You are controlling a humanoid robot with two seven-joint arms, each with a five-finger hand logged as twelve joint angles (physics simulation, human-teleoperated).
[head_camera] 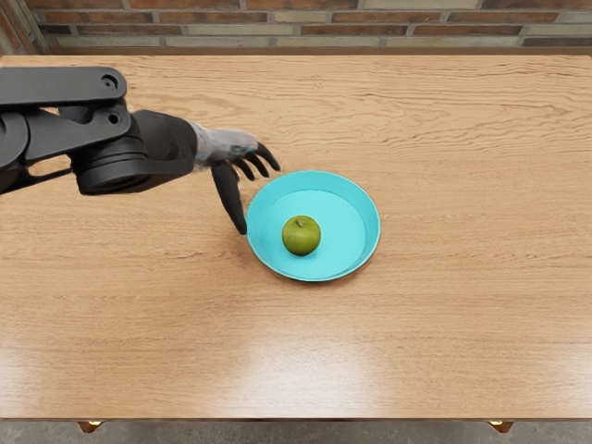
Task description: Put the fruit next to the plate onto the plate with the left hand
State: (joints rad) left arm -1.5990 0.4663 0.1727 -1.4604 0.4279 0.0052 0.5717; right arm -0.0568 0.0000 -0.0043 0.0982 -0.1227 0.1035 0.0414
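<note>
**Green apple sits on teal plate**

Nearest is bare wooden table. Mid-table, the apple rests upright slightly left of the plate's centre. Just left of the plate is the left hand, fingers spread and holding nothing, with one finger pointing down beside the rim. A brick wall runs behind.
</note>
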